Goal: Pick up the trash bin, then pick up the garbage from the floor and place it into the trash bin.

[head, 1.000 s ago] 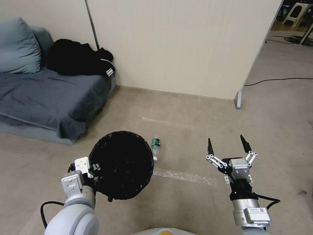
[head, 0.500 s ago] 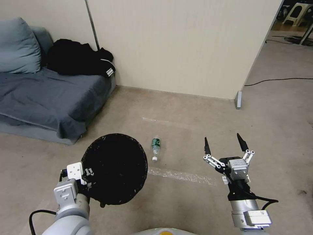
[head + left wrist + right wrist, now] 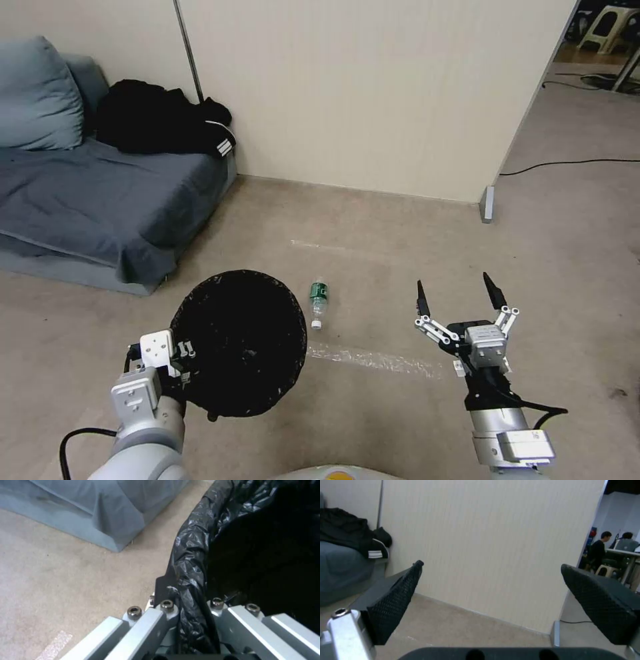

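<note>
Holding the round trash bin with its crinkly black bag liner [image 3: 237,343] by the rim, my left pincer [image 3: 179,352] stayed out of it; my right pincer [image 3: 459,293], fingers wide, hovered beside the small clear plastic bottle with the green label [image 3: 318,303] on the floor. I judged it should descend squarely over the bottle. The grey sofa [image 3: 100,200] stood well apart, nothing blocking.

Our arms [image 3: 143,453] are silver-grey with black cables; grippers [image 3: 459,299] carry white linkages, hex screws [image 3: 167,603] and textured black fingertips [image 3: 395,600]
</note>
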You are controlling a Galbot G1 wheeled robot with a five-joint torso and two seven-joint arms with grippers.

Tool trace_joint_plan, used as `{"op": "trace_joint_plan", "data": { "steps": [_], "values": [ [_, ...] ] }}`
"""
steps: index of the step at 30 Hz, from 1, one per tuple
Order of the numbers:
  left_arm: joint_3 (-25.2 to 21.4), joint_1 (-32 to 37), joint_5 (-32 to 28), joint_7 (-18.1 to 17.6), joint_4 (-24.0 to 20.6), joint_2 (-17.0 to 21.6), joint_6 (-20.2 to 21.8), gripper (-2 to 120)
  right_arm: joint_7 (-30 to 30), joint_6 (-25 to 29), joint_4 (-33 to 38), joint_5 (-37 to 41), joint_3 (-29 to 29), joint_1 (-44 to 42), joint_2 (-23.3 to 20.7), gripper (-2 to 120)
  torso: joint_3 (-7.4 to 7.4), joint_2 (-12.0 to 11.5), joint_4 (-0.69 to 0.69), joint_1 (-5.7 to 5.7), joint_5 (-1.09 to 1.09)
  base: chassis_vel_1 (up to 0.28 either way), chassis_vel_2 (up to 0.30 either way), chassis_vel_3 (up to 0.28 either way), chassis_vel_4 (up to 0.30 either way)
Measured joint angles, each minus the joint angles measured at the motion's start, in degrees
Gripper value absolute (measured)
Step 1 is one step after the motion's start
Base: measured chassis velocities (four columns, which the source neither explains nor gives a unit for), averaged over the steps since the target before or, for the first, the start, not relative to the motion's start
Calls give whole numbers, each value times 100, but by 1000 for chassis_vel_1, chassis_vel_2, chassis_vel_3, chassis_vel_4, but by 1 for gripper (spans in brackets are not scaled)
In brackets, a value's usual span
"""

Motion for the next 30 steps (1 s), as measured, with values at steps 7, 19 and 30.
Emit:
{"op": "trace_joint_plan", "data": {
  "steps": [7, 19, 30],
  "values": [
    [23, -1, -102, -19, 0, -12, 36, 1, -9, 3, -1, -4, 8, -1, 0, 100, 0, 0, 0, 0, -1, 0, 0, 0, 0],
    [57, -12, -101, -28, 11, -33, 46, 1, -44, 6, -33, -30, 26, 0, 0, 100, 0, 1, 1, 0, -1, 55, 59, 56, 61],
    [77, -15, -154, -47, 18, -47, 36, 1, -67, 9, -47, -58, 32, 2, 0, 100, 0, 1, 2, -1, -2, 116, 105, 107, 104]
  ]
}}
